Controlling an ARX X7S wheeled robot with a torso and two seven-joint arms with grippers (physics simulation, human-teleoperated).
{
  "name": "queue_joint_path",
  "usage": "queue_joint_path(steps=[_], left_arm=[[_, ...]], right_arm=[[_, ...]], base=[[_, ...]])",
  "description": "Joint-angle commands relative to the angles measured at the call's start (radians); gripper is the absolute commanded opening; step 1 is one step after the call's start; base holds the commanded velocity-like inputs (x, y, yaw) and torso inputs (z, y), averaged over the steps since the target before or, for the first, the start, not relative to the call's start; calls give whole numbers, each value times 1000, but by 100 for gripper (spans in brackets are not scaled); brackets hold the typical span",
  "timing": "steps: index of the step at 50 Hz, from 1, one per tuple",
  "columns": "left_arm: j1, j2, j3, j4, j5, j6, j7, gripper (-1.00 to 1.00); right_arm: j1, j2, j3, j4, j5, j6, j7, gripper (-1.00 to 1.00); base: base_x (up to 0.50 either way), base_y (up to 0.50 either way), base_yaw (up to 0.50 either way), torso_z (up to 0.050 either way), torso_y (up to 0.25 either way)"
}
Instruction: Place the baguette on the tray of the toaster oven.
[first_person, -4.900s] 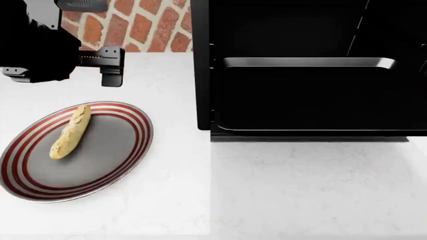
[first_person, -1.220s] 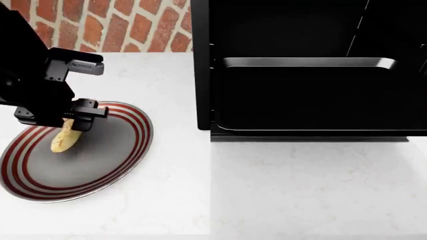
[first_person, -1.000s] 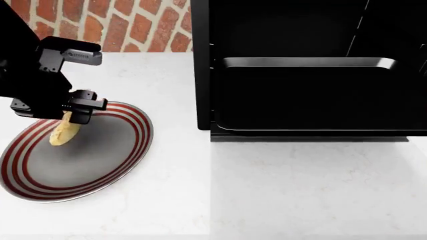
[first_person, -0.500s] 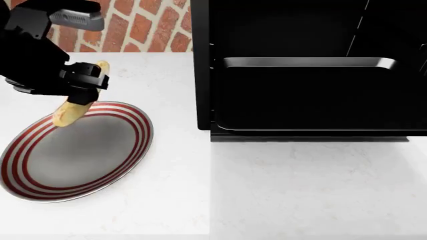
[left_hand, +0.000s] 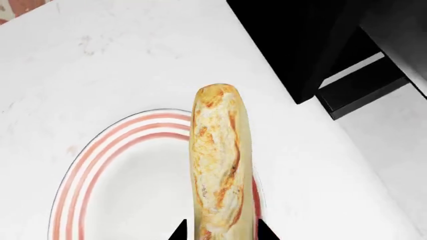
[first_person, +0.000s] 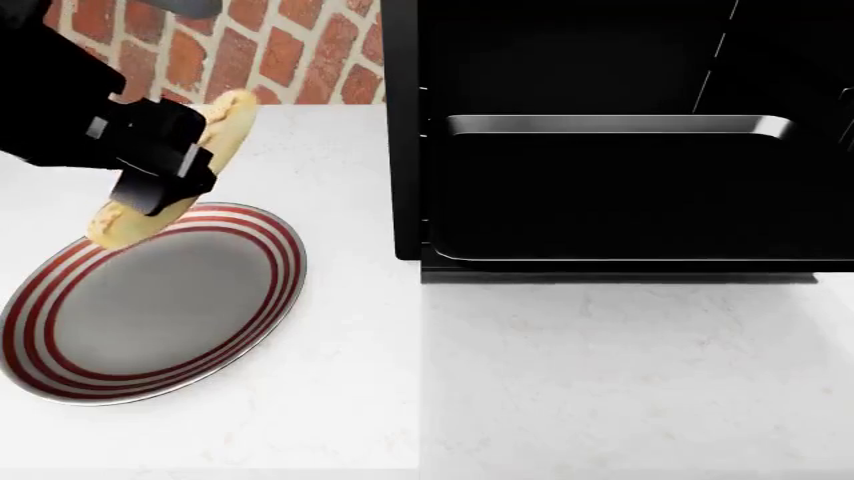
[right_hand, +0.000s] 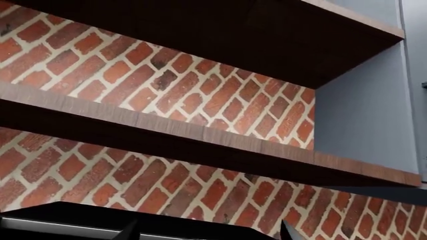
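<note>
The golden-tan baguette (first_person: 235, 119) is clamped in my left gripper (first_person: 163, 172), lifted off the oval grey plate with red rings (first_person: 262, 296) and tilted above its far edge. In the left wrist view the baguette (left_hand: 220, 160) runs lengthwise between the two black fingertips (left_hand: 179, 233), and my left gripper (left_hand: 222, 234) is shut on its middle. The black toaster oven (first_person: 403, 150) stands open at the right, with the flat black tray (first_person: 627, 205) pulled out below a silver bar (first_person: 614, 125). My right gripper (right_hand: 207, 235) is open, empty, and faces a brick wall.
The white marble counter (first_person: 561, 380) runs in front of the oven and around the plate. A red brick wall (first_person: 294, 50) stands behind the counter. In the left wrist view the oven's corner (left_hand: 313, 45) lies beyond the baguette's far end. Wooden shelves (right_hand: 167, 135) cross the right wrist view.
My left gripper has closed on the baguette and lifted it off the plate, moving it up and slightly toward the oven. The plate now lies bare.
</note>
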Motion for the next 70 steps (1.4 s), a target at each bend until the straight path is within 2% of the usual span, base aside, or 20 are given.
queue_joint_path(steps=[1,6,13,23,29,37,41,45,47,50,51,53,61,64,70], left_arm=[[-23,-59,-61,131,-291,-30,-287,-100],[-23,-65,-93,170,-415,-30,-412,-100],[-23,-81,-117,213,-700,-30,-700,-100],[-22,-52,-205,203,-891,-30,-909,-100],[-23,-29,-247,193,-893,-30,-922,-100],[-23,-28,-250,225,-893,-30,-908,-100],[-23,23,-299,228,-893,-30,-898,-100],[-23,62,-283,225,-893,-30,-894,-100],[-20,81,-327,205,-870,-30,-853,-100],[-23,90,-329,214,-616,-30,-582,-100],[-23,100,-332,211,-500,-30,-459,-100],[-23,113,-339,210,-368,-30,-316,-100],[-23,161,-355,193,-107,-30,-28,-100],[-23,175,-365,179,-44,-30,30,-100],[-23,220,-360,160,167,-30,271,-100]], right_arm=[[114,41,-63,5,41,-28,-3,100],[156,46,-90,8,55,-33,0,100],[238,57,-141,12,80,-41,5,100],[269,74,-172,3,81,-63,-2,100],[279,86,-174,3,86,-69,-9,100],[305,89,-191,4,92,-70,-9,100],[319,85,-200,5,96,-72,-5,100],[311,110,-189,0,98,-79,-20,100],[312,122,-181,-4,107,-83,-25,100],[278,159,-154,-13,98,-99,-51,100],[279,164,-150,-13,104,-95,-53,100],[263,173,-140,-15,97,-99,-59,100],[169,187,-54,-22,94,-102,-67,100],[143,197,-8,-18,108,-94,-72,100],[66,199,92,-7,127,-70,-68,100]], base=[[0,0,0,0,0],[0,0,0,0,0],[0,0,0,0,0],[0,0,0,0,0],[0,0,0,0,0],[0,0,0,0,1],[0,0,0,0,0],[0,0,0,0,0],[0,0,0,0,0],[0,0,0,0,0],[0,0,0,0,0],[0,0,0,0,0],[0,0,0,0,0],[0,0,0,0,0],[0,0,0,0,0]])
